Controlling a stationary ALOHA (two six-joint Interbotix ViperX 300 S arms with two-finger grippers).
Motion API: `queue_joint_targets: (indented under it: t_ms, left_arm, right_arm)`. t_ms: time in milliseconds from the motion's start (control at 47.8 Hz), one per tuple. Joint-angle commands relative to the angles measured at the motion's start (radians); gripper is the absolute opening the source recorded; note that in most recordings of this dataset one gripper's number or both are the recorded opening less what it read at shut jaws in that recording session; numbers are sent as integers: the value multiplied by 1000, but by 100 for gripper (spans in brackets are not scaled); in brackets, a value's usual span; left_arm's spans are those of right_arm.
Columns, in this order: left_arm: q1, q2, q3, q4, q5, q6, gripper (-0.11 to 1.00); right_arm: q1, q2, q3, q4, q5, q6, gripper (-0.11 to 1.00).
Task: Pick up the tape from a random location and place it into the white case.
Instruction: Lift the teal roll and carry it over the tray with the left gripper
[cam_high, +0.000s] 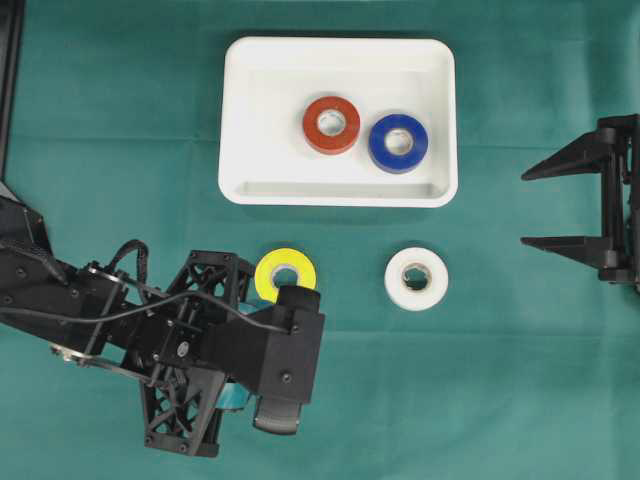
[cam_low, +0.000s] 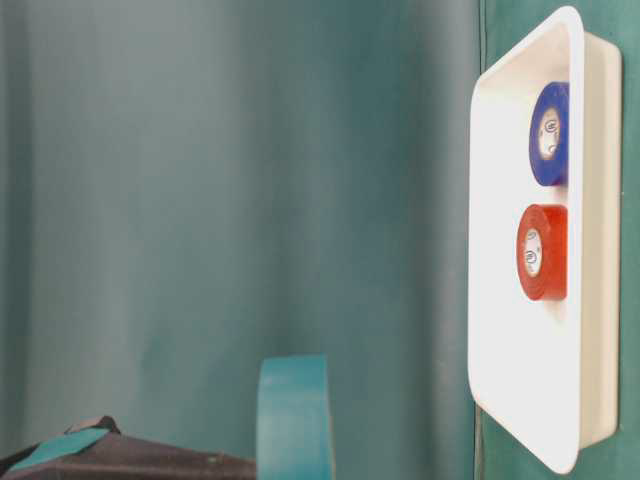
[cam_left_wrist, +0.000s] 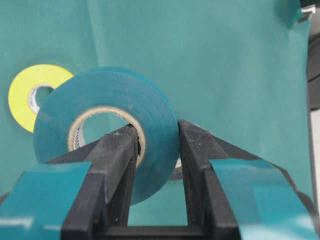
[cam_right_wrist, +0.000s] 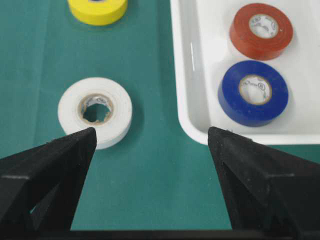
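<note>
One roll is already in your left end effector (cam_left_wrist: 157, 150): the green tape (cam_left_wrist: 107, 132) stands on edge, one finger through its core and the other against its outer face, the jaws clamped tight on its wall. The move ahead turns on where the white case (cam_high: 238, 120) lies from that grip: in the overhead view it sits toward the far side and a little right of the left arm, with the yellow tape (cam_high: 285, 272) flat on the tabletop (cam_high: 520, 400) just beyond the wrist, between you and the tray's near rim. Judged from this, you need to carry the roll up over the yellow one and the near rim before letting go. The case holds two rolls lying flat, the red tape (cam_high: 331, 125) and the blue tape (cam_high: 398, 142), side by side right of centre; its left half is bare. The right end effector (cam_right_wrist: 150, 140) is spread wide and holds nothing, parked at the right, with the white tape (cam_high: 416, 278) nearer to it than to the left arm
</note>
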Motion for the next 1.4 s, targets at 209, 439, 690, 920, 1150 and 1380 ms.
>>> queue_joint_targets:
  t_ms: [209, 439, 690, 920, 1150, 1380]
  left_arm:
    - [61, -25, -11, 0, -12, 5, 19]
    - [169, -14, -6, 2, -12, 9, 19]
    - [310, 0, -8, 3, -15, 34, 19]
    - [420, 23, -15, 3, -52, 95, 19]
    - [534, 37, -14, 3, -72, 135, 19]
    - [591, 37, 0, 3, -87, 138, 19]
  right_arm:
    - [-2, 0, -29, -3, -3, 0, 88]
    - [-2, 2, -32, -3, -3, -6, 88]
    - [-2, 2, -32, -3, 2, -6, 88]
    - [-2, 2, -31, -8, 9, -8, 88]
    - [-2, 2, -32, -11, 14, -8, 88]
    - [-2, 2, -31, -11, 25, -6, 88]
